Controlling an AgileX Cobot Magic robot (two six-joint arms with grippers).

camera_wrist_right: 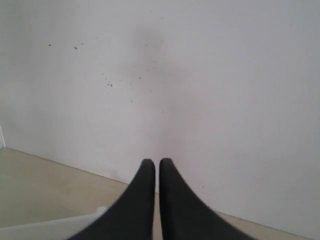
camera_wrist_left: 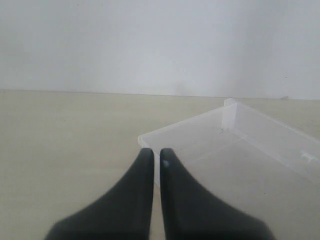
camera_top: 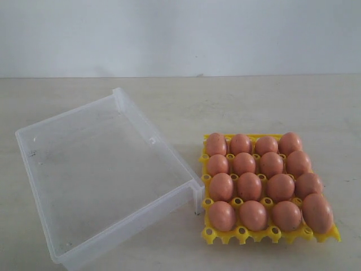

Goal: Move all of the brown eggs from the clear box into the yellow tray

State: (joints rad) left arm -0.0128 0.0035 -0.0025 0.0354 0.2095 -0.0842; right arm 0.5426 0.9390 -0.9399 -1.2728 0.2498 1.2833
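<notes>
exterior view: the clear box (camera_top: pixel 107 169) lies in the left half of the frame, bare inside, with no egg in it. the yellow tray (camera_top: pixel 242 234) sits at the lower right. its left edge is touching or just beside the box's near corner; i cannot tell which. the brown eggs (camera_top: pixel 249 186) fill every cell, four rows of four. the egg at the lower right corner looks tilted outward toward the tray's edge. neither arm shows here. judged from this, the moving is done, so the step in hand is a check. the arms should stay off the tray, and any correction to that corner egg should come gently from above, not as a push from the side.

left wrist view: the left gripper (camera_wrist_left: pixel 156 155) has its jaws pressed together on nothing, with a corner of the box just beyond its tips.

right wrist view: the right gripper (camera_wrist_right: pixel 156 165) is likewise closed and empty, facing the white wall (camera_wrist_right: pixel 200 75), with no eggs in sight.
</notes>
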